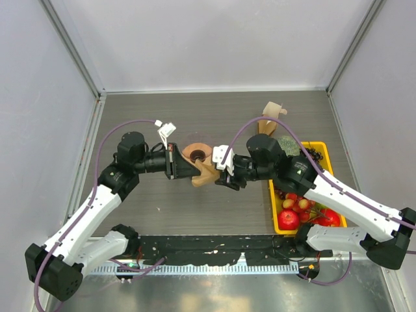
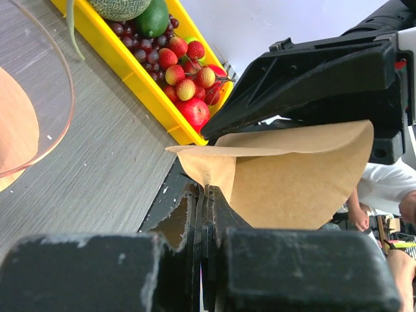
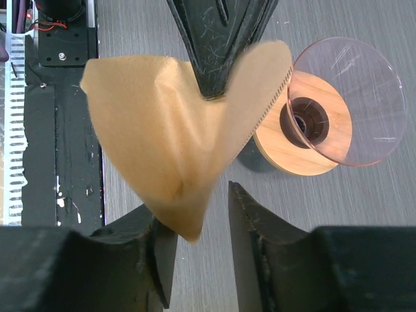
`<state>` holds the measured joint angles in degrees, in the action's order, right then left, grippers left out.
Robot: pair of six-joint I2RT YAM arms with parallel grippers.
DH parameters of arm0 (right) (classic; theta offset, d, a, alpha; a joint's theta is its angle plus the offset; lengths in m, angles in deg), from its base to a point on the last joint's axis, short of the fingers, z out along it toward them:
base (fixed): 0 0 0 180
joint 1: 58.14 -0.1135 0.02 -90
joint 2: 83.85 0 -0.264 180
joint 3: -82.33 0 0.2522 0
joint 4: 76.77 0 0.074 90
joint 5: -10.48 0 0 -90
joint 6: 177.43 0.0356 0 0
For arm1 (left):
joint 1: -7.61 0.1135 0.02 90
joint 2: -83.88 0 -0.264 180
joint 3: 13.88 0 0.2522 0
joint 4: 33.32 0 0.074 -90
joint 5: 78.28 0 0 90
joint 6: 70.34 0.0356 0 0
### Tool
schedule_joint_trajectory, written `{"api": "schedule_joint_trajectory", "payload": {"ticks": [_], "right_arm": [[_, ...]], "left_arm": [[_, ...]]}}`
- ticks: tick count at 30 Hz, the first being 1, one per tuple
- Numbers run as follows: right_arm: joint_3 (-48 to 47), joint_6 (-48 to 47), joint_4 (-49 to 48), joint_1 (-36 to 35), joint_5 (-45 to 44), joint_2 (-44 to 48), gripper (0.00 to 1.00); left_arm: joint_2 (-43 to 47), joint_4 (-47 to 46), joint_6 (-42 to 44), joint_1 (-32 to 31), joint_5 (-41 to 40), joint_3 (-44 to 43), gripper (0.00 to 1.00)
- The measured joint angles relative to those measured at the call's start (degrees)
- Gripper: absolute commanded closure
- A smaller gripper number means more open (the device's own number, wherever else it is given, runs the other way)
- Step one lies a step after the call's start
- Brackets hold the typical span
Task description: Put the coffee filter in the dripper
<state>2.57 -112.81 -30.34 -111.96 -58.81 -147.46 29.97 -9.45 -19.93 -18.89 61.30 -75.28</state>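
The left gripper (image 1: 192,170) is clamped tight on the wide edge of the coffee filter (image 3: 169,143) and holds the tan cone in the air between the two arms. The right gripper (image 3: 198,208) has its jaws parted, and the filter's pointed tip lies against one finger, unclamped. The dripper (image 3: 338,110) rests on the table (image 1: 260,117) just beside the filter, which is not yet in it.
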Motion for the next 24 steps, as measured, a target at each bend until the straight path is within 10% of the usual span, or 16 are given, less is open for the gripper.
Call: {"api": "schedule_joint_trajectory", "payload": {"ticks": [18, 23, 24], "right_arm": [[-1.14, 0.26, 0.37, 0.37, 1.14, 1.03, 0.48], [-1.6, 0.28, 0.39, 0.37, 1.44, 0.98, 0.78], [-1.75, 0.22, 0.37, 0.37, 1.46, 0.98, 0.88]], "left_arm": [[-0.04, -0.04, -0.94, 0.0, -0.37, 0.11, 1.0], [-0.04, -0.04, -0.96, 0.0, -0.37, 0.11, 0.99], [-0.04, -0.04, -0.96, 0.0, -0.37, 0.11, 0.85]]}}
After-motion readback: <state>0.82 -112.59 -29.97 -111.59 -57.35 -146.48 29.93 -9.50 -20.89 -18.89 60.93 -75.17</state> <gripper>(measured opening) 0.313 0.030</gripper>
